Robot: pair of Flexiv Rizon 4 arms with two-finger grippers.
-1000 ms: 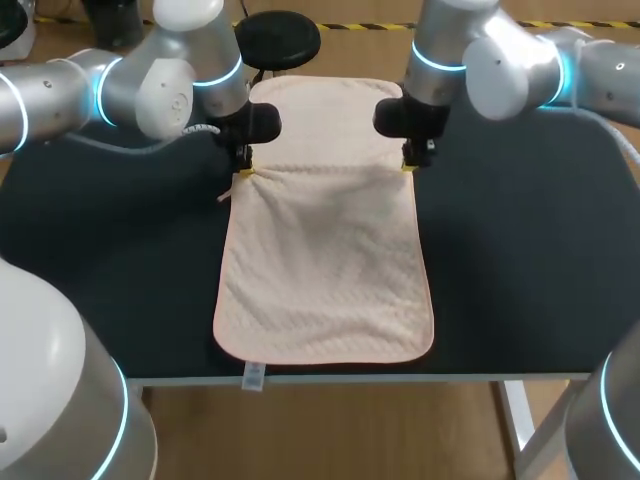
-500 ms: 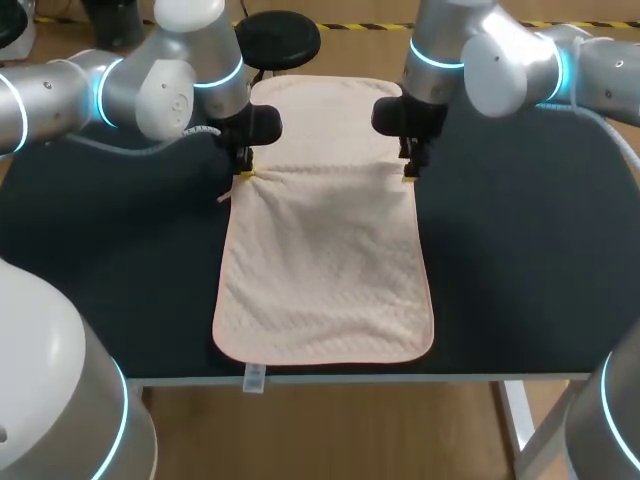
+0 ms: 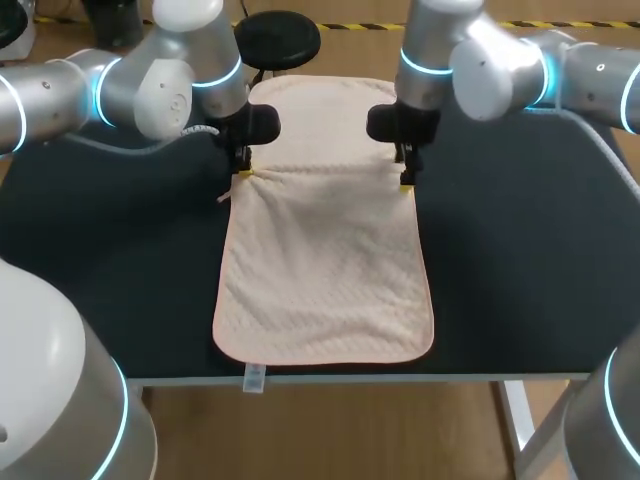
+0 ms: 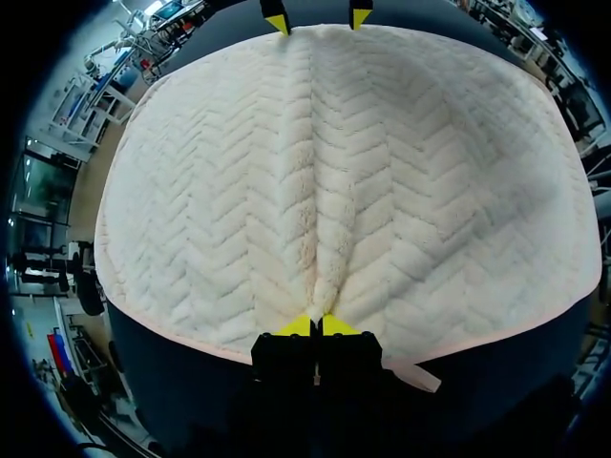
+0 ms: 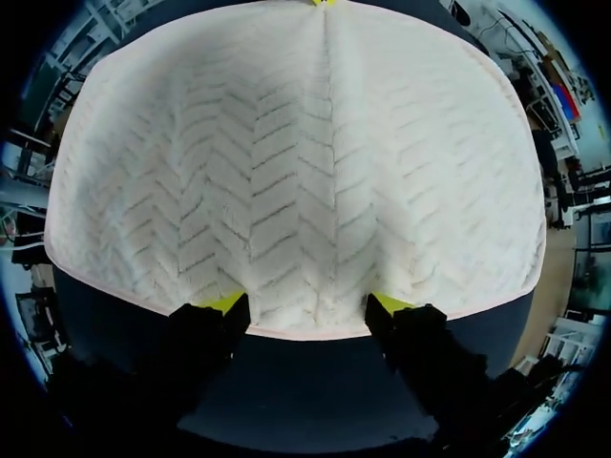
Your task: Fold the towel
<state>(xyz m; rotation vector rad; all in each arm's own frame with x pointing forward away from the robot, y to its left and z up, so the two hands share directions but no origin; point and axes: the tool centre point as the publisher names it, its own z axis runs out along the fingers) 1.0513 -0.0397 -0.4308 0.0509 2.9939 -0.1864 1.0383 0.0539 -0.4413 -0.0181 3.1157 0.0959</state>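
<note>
- Movement over the last second is all on one side. The right gripper (image 3: 405, 183) has slid a little nearer along the long edge of the towel (image 3: 325, 270) and slightly inward, and its arm has swung with it.
- Its fingers stand wide apart, straddling a stretch of the hem. The cloth lies between and ahead of them and is not yet pinched.
- The left gripper (image 3: 243, 174) has not shifted. Its tips are pressed together on a raised pinch of cloth at the opposite long edge, and a ridge runs out ahead of them across the towel toward the other gripper.
- The towel lies spread lengthwise on the dark table (image 3: 520, 250), with both grippers at about its mid-length.
- The right side seems to be lining up its grasp. Once it closes, both edges are probably held evenly enough to lift and fold.
</note>
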